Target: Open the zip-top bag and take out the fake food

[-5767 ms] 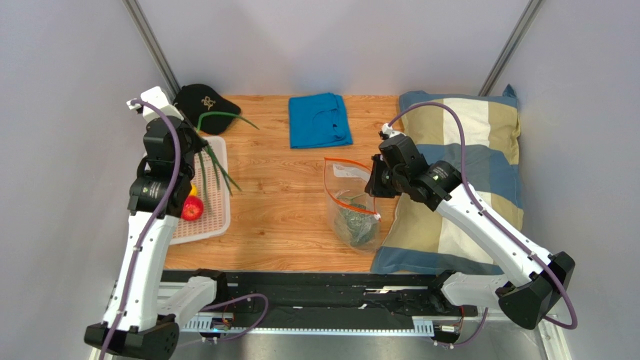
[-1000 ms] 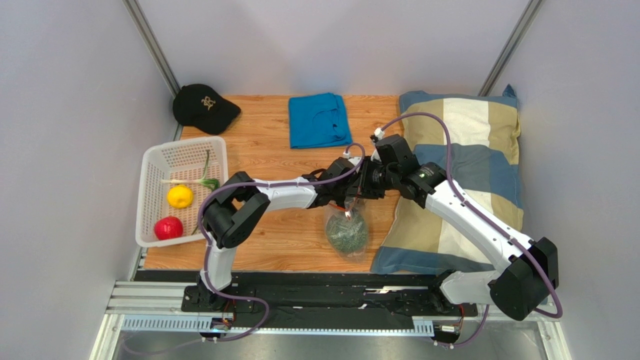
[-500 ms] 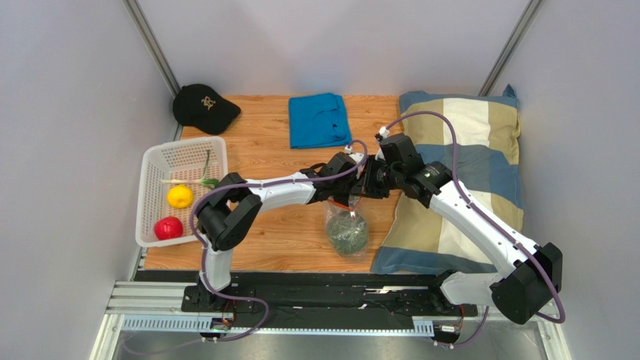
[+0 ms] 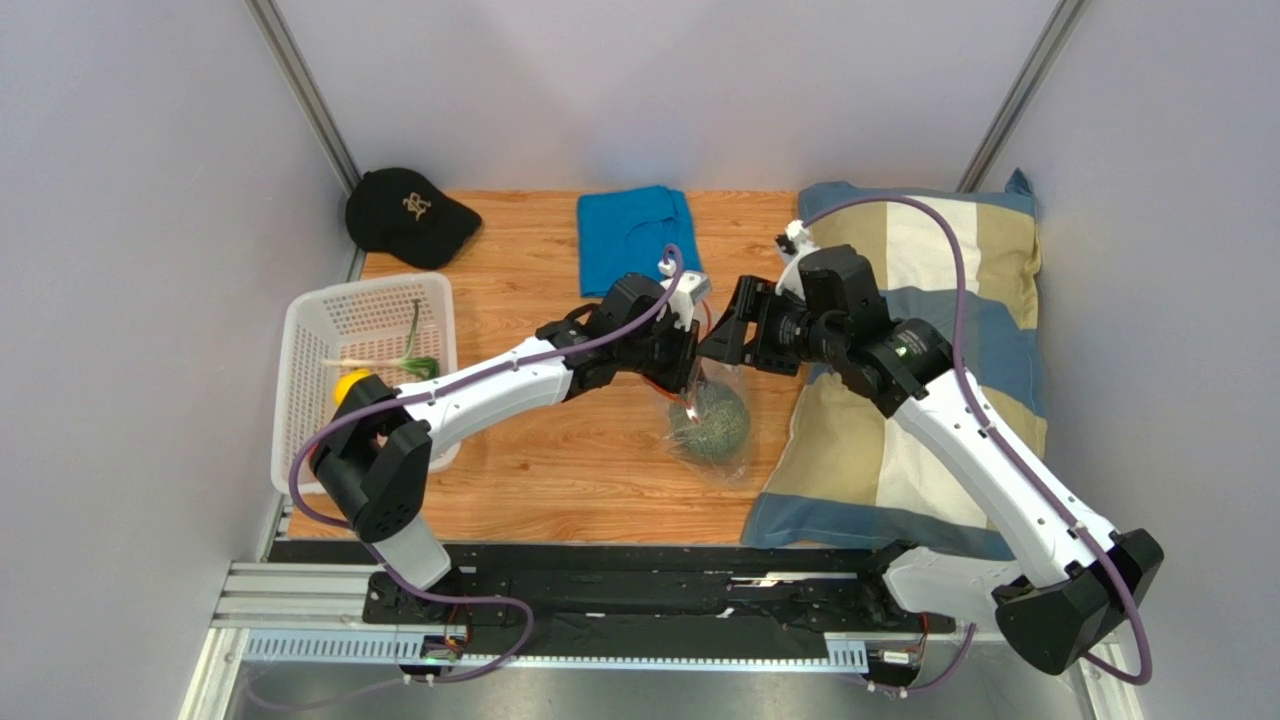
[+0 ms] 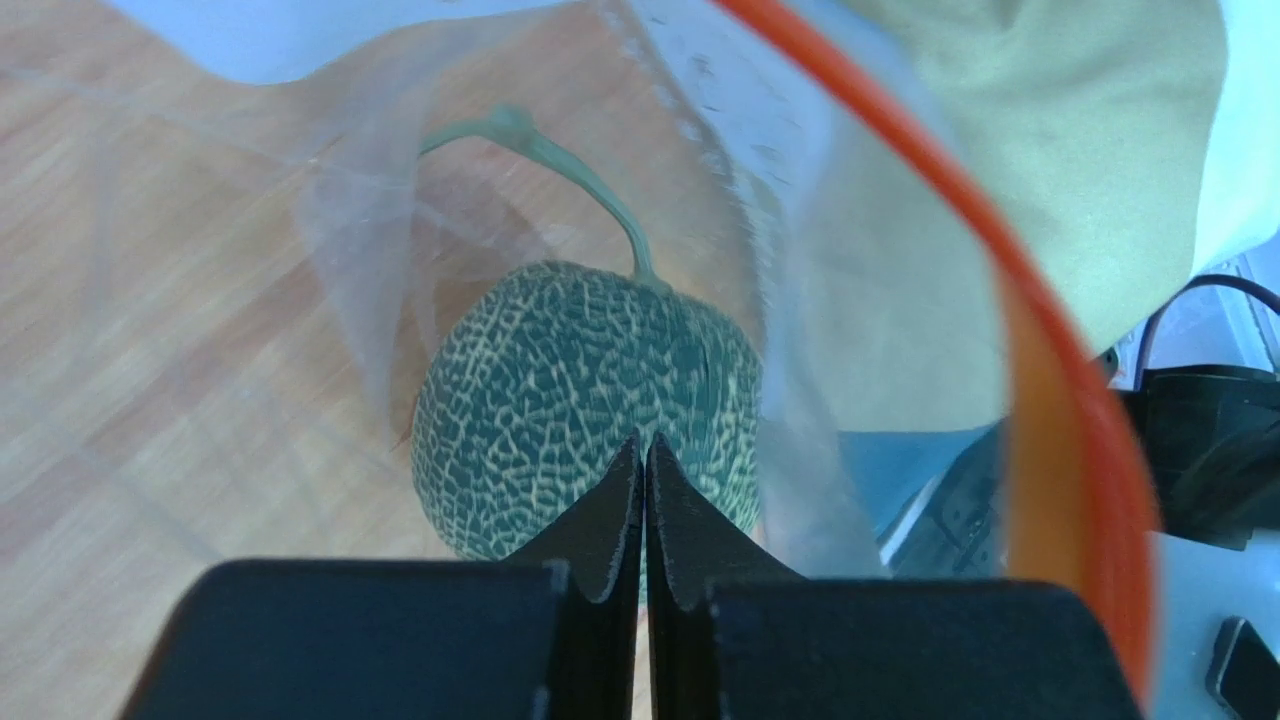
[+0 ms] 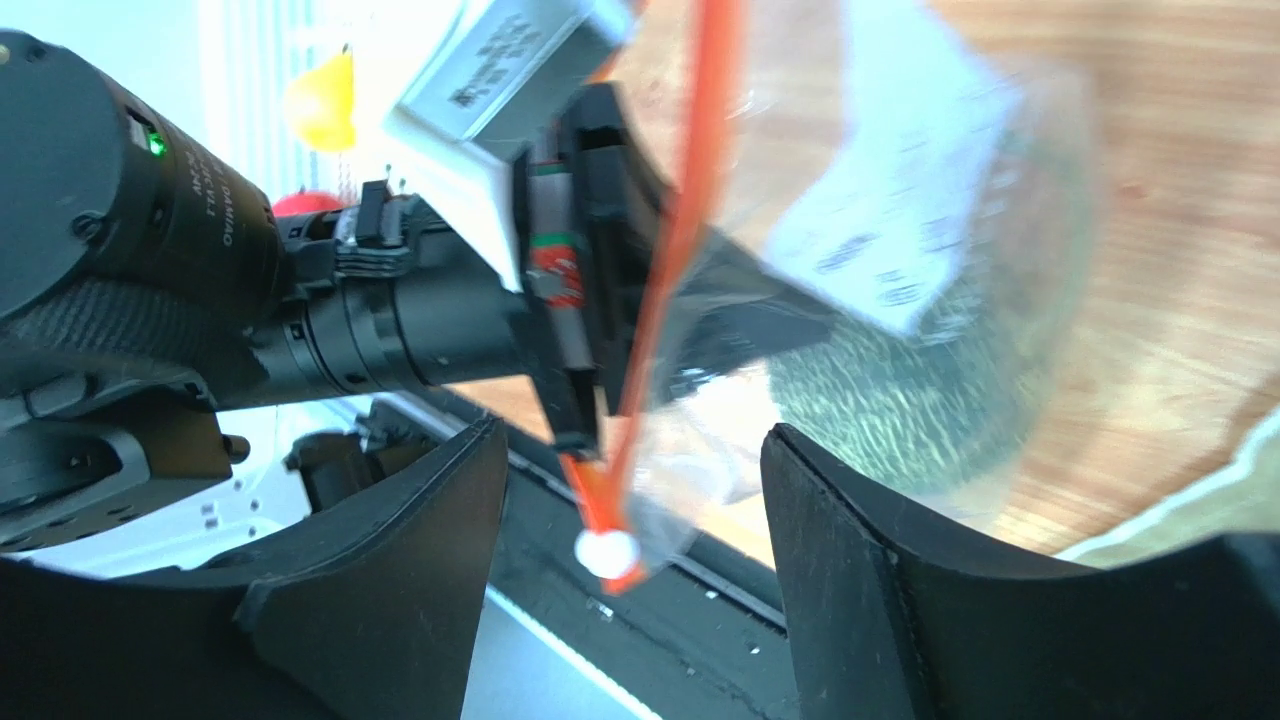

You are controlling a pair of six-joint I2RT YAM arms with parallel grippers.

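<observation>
Nearest the bases, the zip-top bag (image 4: 733, 450) sits over the surface (image 4: 541, 465) toward its near edge, just beside the pillow (image 4: 962, 255), with its mouth held up. I cannot tell whether its bottom rests on the wood. One piece of fake food, the grey-green netted ball (image 5: 571, 390), lies low inside it. The yellow fruit (image 4: 349, 387) and red fruit (image 6: 308, 203) are already in the basket (image 4: 368, 281).

Left pincer (image 5: 646, 443): fingers pressed together, holding nothing, reaching inside the bag's open mouth (my best reading of the wrist views). Right pincer (image 6: 631, 450): spread wide, holding nothing. The orange zip strip (image 6: 699, 180) and white slider (image 6: 606, 552) hang between its fingers without touching them.

Risks — the bag only rests around the left fingers, and slick film could slide off under the ball's weight. If the right pincer shuts on both walls, the mouth closes over the ball. The wrists are very close, so a twist could knock them together.

Room — open wood lies left of the bag toward the basket, and the pillow crowds the right. There is some open wood before the near edge, so I wouldn't expect a dropped ball to roll off. Farther back, the blue cloth (image 4: 639, 240) and cap (image 4: 406, 210) are well apart.
</observation>
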